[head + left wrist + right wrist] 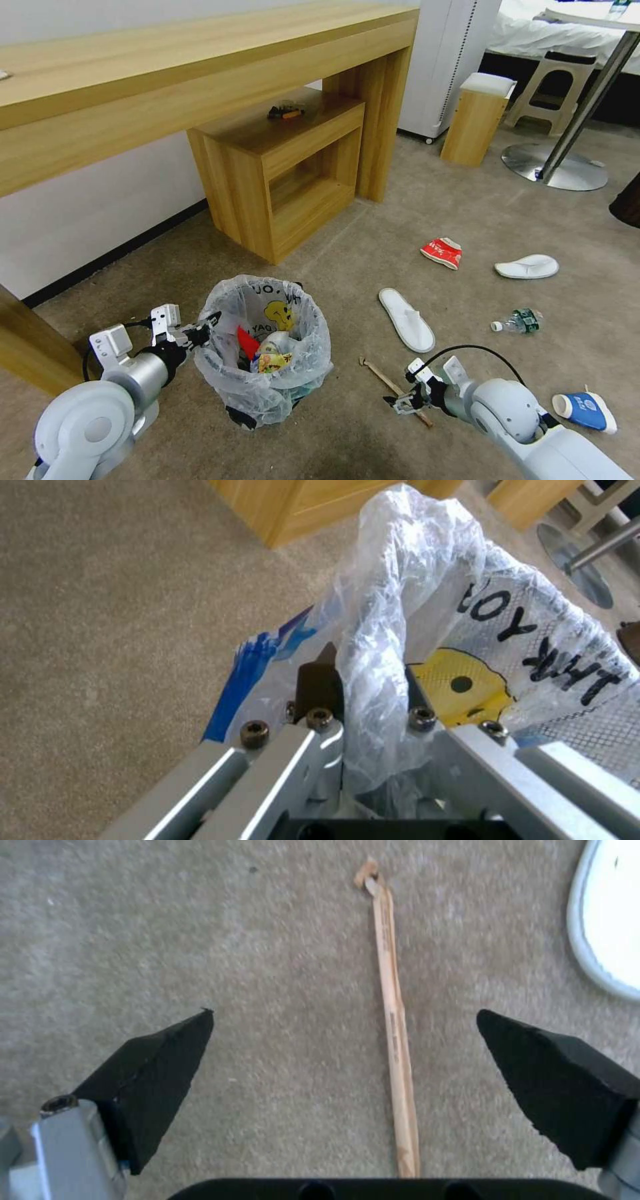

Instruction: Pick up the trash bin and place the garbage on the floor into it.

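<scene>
Trash bin (267,347), a small round dark bin lined with a crinkly translucent bag and printed with a yellow cartoon figure, stands on the beige carpeted floor (373,240) in front of the robot, with red and mixed wrappers already inside; the left end effector (200,331) is clenched on the bag-covered rim on the bin's left side, and the left wrist view shows plastic bunched between its dark fingers (319,685). To the right of the bin lies one wooden stick (393,389), and the right end effector (402,403) hangs low over the stick's near end, released, with its black fingertips (160,1065) spread wide. In the right wrist view the stick (393,1040) runs lengthwise away from the end effector, crossing the gap between the tips nearer one tip than the other, so its long axis lies across the closing direction, which suits a pinch. The right arm is plainly the nearer one. Still on the floor, counted: one stick, two white slippers (407,319) (527,267), one red wrapper (442,252), one clear green-labelled bottle (519,321) and one blue-white cup (585,410)
</scene>
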Tool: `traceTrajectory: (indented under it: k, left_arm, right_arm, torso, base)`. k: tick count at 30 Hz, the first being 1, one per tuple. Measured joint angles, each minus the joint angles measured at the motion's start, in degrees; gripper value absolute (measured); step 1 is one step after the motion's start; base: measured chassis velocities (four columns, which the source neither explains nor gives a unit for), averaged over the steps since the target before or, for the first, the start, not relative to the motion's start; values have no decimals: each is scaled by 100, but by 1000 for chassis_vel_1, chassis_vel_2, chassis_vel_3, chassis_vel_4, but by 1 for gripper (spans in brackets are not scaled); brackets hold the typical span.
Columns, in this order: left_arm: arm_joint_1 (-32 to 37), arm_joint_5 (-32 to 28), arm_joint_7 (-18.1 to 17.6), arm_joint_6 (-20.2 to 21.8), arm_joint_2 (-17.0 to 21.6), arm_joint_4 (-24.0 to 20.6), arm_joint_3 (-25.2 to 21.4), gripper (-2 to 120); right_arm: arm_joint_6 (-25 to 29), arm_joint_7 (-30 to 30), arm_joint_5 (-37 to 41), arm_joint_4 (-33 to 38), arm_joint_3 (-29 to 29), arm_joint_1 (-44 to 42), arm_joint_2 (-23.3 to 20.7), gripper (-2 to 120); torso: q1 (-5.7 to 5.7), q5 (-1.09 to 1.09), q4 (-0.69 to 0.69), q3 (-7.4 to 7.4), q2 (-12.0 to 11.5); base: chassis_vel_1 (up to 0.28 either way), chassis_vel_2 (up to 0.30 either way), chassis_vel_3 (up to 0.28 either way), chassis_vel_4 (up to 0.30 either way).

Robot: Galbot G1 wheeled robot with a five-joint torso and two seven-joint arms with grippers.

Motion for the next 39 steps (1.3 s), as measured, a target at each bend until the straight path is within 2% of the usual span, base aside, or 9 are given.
traceTrajectory:
  k: [13, 31, 34, 39]
  left_arm:
    - [-23, 10, 0, -1, -9, 17, 17, 3]
    - [-72, 24, 0, -2, -24, 106, 47, 3]
    - [-76, 25, 0, -3, -23, 119, 47, 3]
    - [-84, 25, 2, -3, -23, 128, 49, 3]
  right_arm:
    - [-173, 119, -80, -255, -82, 139, 80, 100]
    - [197, -96, -461, -1102, -313, 589, 276, 100]
    - [227, -137, -499, -1149, -332, 616, 288, 95]
    - [258, -163, -550, -1238, -360, 640, 314, 78]
  torso:
    - [0, 0, 0, 0, 0]
    - [0, 0, 0, 0, 0]
    - [0, 0, 0, 0, 0]
    - [0, 0, 0, 0, 0]
  base:
    - [0, 0, 0, 0]
    - [0, 0, 0, 0]
    - [0, 0, 0, 0]
    - [0, 0, 0, 0]
